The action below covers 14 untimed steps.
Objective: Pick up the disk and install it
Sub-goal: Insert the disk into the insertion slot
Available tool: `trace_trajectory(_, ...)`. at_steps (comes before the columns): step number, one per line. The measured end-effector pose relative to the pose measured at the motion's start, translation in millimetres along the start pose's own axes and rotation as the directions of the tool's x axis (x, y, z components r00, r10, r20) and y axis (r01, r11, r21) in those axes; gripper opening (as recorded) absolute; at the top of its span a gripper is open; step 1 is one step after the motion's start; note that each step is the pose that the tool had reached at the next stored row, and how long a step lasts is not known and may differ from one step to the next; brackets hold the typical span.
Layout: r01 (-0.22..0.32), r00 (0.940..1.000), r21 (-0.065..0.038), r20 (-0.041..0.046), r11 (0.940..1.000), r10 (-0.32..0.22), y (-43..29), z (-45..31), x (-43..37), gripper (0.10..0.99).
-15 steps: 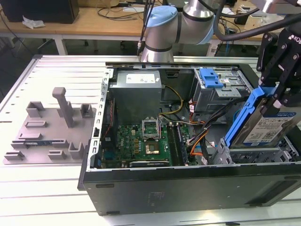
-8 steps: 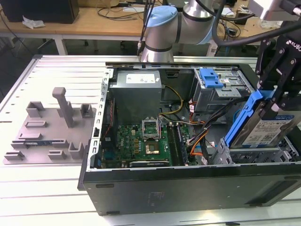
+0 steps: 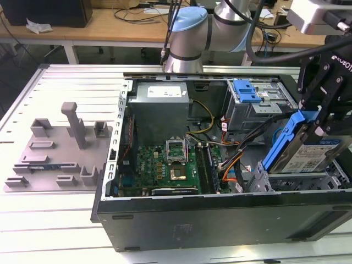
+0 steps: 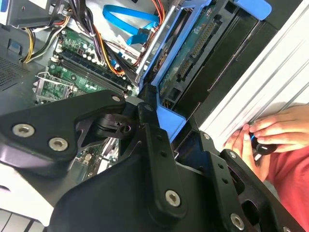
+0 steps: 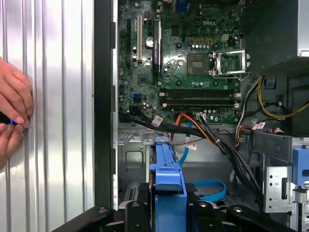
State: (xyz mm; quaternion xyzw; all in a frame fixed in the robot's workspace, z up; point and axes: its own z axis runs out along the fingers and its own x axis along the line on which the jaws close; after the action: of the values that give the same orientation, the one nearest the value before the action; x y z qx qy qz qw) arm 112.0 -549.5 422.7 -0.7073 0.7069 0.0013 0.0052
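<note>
Slanting lengthwise over the case, disk clamped in gripper

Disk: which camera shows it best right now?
The exterior view: the disk shows its label and blue carrier, tilted in the hand over the cage. The second wrist view shows its circuit-board underside; the first wrist view, the carrier's blue end.

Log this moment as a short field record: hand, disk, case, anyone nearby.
hand: shut on the disk, at the exterior view's right end of the case
disk: tilted, clipped in its blue carrier, lower end near the drive cage, not lying flat in it
case: lying open, motherboard exposed
person: both hands holding a small black device over the ribbed table beside the case, in the second wrist view
</note>
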Motion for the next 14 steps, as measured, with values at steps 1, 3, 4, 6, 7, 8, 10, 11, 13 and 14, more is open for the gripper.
trace_trajectory(1, 0.0, 1.0, 0.0, 0.0001, 1.0, 0.0, 0.0, 1.2, 0.3, 0.369)
trace_trajectory(3, 0.0, 1.0, 0.0, 0.0, 1.0, 0.0, 0.0, 3.2, 0.7, 0.369)
trace_trajectory(4, 0.0, 1.0, 0.0, 0.0001, 1.0, 0.0, 0.0, 3.8, 0.8, 0.369)
trace_trajectory(6, 0.0, 1.0, 0.0, -0.0003, 1.0, 0.0, 0.0, 4.3, 1.0, 0.376)
trace_trajectory(7, 0.0, 1.0, 0.0, 0.0, 1.0, 0.0, 0.0, 4.5, 1.0, 0.435)
trace_trajectory(8, 0.0, 1.0, 0.0, 0.0, 1.0, 0.0, 0.0, 4.6, 1.1, 0.502)
trace_trajectory(10, 0.0, 1.0, 0.0, 0.0, 1.0, 0.0, 0.0, 4.6, 1.1, 0.502)
trace_trajectory(11, 0.0, 1.0, 0.0, 0.0, 1.0, 0.0, 0.0, 4.6, 1.1, 0.502)
trace_trajectory(13, 0.0, 1.0, 0.0, 0.0001, 1.0, 0.0, 0.0, 4.3, 1.1, 0.502)
trace_trajectory(14, 0.0, 1.0, 0.0, 0.0001, 1.0, 0.0, 0.0, 4.2, 1.1, 0.502)
